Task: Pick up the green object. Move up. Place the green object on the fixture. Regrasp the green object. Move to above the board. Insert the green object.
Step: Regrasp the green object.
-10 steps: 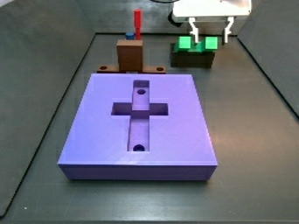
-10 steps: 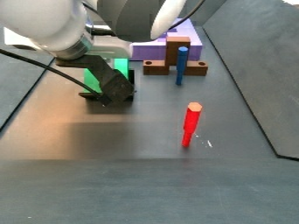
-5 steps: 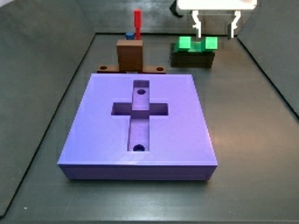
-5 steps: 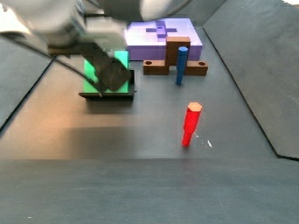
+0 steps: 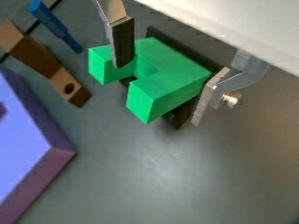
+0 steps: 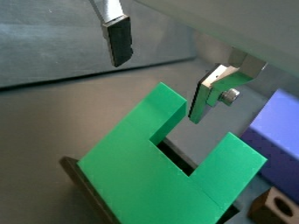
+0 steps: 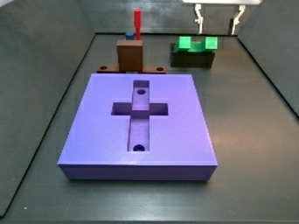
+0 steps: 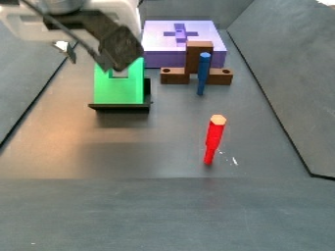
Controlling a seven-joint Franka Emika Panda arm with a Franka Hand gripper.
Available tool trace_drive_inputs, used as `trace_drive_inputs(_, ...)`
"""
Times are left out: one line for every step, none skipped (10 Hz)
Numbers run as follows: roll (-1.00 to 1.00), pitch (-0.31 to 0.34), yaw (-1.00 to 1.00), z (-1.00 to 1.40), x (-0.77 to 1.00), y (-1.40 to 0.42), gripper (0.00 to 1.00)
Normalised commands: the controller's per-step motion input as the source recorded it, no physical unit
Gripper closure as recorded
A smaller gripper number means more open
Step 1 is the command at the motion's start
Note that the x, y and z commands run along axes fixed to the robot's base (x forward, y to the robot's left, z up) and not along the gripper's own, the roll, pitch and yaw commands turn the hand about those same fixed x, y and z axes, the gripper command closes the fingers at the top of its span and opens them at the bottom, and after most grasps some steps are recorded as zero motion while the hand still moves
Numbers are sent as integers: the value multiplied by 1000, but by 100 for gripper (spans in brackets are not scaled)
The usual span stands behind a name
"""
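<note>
The green object point(image 7: 195, 44) rests on the dark fixture point(image 7: 194, 59) at the far end of the floor, its two prongs showing in both wrist views point(image 5: 149, 77) point(image 6: 176, 175). My gripper point(image 7: 219, 22) hangs open above it, holding nothing. In a wrist view its fingers point(image 5: 121, 44) straddle the block without touching it, and the gripper point(image 6: 163, 68) stands clear over the notch. From the other side the gripper point(image 8: 120, 57) hovers over the green object point(image 8: 120, 86) and the fixture point(image 8: 120, 107). The purple board point(image 7: 140, 122) with its cross recess lies apart.
A brown block point(image 7: 129, 55) stands just behind the board, with a blue peg point(image 8: 202, 74) beside it. A red peg point(image 8: 214, 140) stands upright on the open floor. Dark walls point(image 7: 271, 79) edge the floor.
The gripper has opened off the green object and risen straight up. The green object stays seated on the fixture.
</note>
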Motion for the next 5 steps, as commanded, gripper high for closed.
trace_drive_inputs(1000, 0, -57, 240, 49, -11, 0)
trace_drive_inputs(1000, -91, -14, 149, 46, 0, 0)
trace_drive_inputs(1000, -83, 0, 80, 134, 0, 0)
trace_drive_inputs(1000, -43, 0, 29, 123, 0, 0)
trace_drive_inputs(1000, 0, 0, 6, 120, -9, 0)
